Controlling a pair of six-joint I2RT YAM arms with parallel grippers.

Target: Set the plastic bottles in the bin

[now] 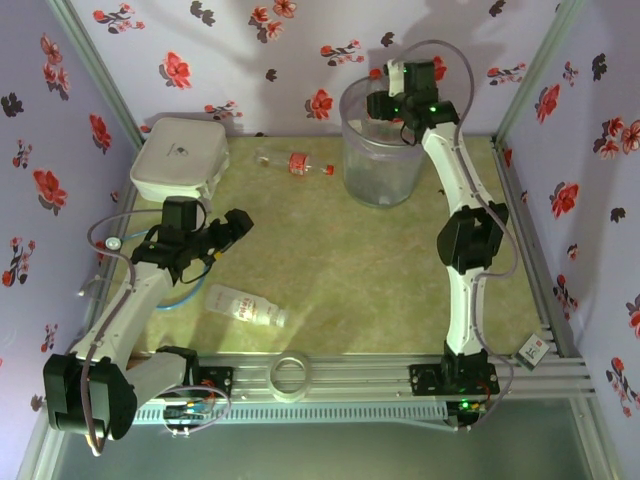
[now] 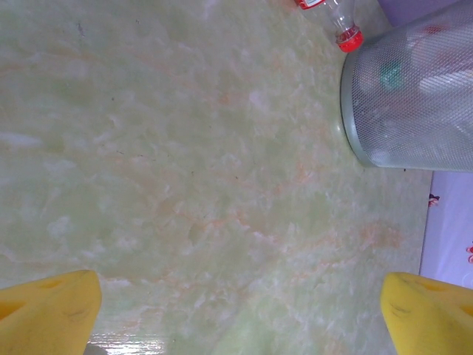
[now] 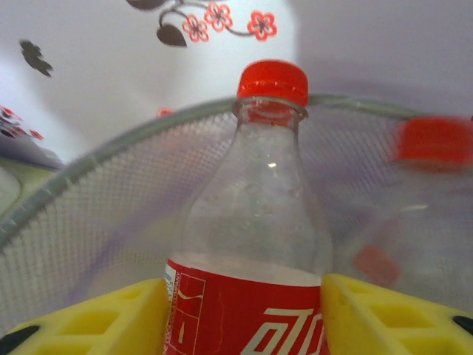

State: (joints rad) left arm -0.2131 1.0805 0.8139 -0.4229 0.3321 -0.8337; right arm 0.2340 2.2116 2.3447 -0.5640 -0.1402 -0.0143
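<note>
We count two bottles lying on the table (image 1: 350, 270): a red-labelled bottle (image 1: 296, 163) near the far edge and a white-labelled bottle (image 1: 246, 305) near the near edge. Our right gripper (image 3: 242, 292) clamps a third bottle (image 3: 255, 214) over the one bin (image 1: 380, 165), which stands toward the far right corner. A blurred fourth bottle (image 3: 432, 192) is beside it. Our left gripper (image 2: 240, 296) gapes wide, empty.

Soft, even light; faint glare on the table (image 2: 222, 185); one bottle (image 3: 421, 214) blurred.

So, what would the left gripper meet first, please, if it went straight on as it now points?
Probably the table, since the open left gripper tilts down at it; the bin and a red-capped bottle sit off that line, though depth is unclear.
</note>
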